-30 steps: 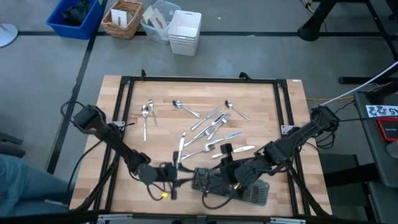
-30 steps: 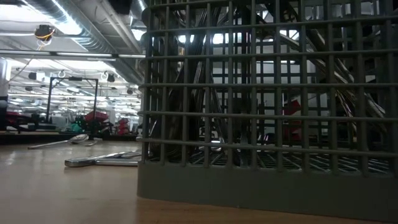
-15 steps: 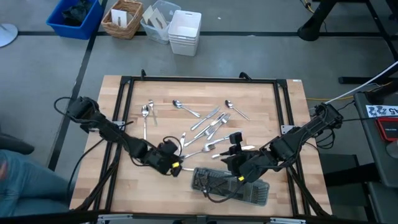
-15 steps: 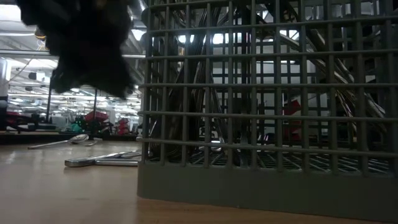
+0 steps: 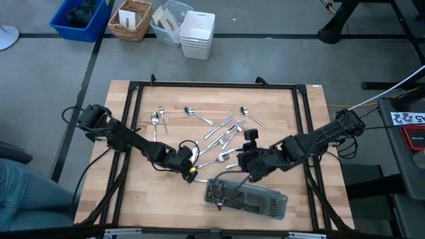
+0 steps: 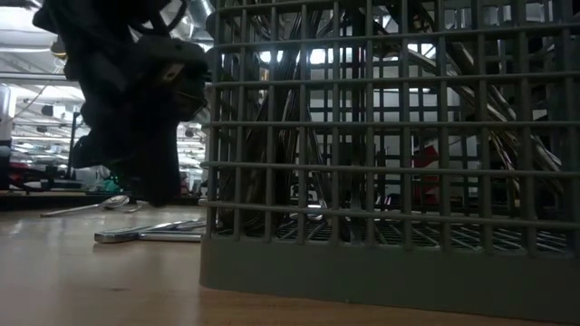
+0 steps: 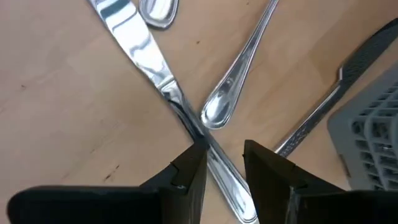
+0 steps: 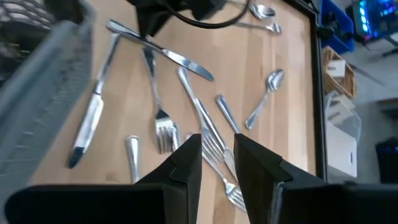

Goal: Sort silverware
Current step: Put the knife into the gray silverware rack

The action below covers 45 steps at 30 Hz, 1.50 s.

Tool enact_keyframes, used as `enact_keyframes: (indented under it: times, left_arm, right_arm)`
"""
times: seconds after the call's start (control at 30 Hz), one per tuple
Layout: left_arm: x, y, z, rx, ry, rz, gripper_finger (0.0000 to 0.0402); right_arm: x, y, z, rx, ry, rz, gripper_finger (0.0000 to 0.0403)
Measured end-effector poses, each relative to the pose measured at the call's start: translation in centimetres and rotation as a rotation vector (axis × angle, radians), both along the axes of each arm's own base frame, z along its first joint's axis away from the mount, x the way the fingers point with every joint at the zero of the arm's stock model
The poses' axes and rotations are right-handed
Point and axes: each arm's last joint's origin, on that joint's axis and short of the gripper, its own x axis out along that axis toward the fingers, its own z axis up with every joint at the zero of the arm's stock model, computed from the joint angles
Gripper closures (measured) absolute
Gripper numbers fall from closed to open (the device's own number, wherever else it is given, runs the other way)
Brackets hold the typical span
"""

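Below the left gripper (image 7: 224, 168), a knife (image 7: 168, 93) handle runs between its part-open, empty fingers; left arm nearer, right gripper (image 8: 217, 158) moves, part-open.

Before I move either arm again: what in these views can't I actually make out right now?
- Tray contents: low view, the mesh wall breaks them into dark strips; high view, too small to count.
- Left tool: left wrist view, the knife handle runs between its fingers; contact cannot be told.
- Right tool: right wrist view, a fork passes behind its fingers.
- Low view: a dark arm hides the table behind.
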Motion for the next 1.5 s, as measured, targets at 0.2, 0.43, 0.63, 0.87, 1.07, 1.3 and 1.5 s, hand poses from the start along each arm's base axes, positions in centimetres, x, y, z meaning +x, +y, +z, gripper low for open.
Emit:
enact_keyframes:
  times: [0.2,0.43,0.63,0.87,1.07,1.3,1.5]
  left_arm:
    - [0.2,0.5,-0.1,0.001,0.007,0.018,0.0302]
    - [0.4,-0.1,0.2,-0.018,-0.042,0.001,0.0302]
    - [0.2,-0.9,0.2,-0.004,-0.054,-0.036,0.0302]
    - [0.8,-1.6,-1.1,0.004,-0.065,-0.035,0.0302]
    - [0.8,-1.6,-1.2,0.01,-0.064,-0.048,0.0302]
    - [0.2,-1.3,-1.5,0.038,0.009,-0.036,0.0302]
    - [-0.1,-1.2,-1.6,0.061,0.042,-0.053,0.0302]
  right_arm:
    - [0.5,-1.4,-0.1,-0.004,0.008,-0.047,0.0308]
    - [0.9,-2.6,-0.1,-0.025,0.019,-0.062,0.0308]
    - [1.0,-2.6,-0.1,-0.025,0.023,-0.062,0.0308]
    - [0.9,-2.5,-0.2,0.008,0.04,-0.038,0.0308]
    - [0.9,-2.5,-0.2,0.017,0.041,-0.037,0.0308]
    - [0.9,-2.5,-0.2,0.018,0.041,-0.037,0.0308]
    - [0.9,-2.5,-0.2,0.018,0.041,-0.037,0.0308]
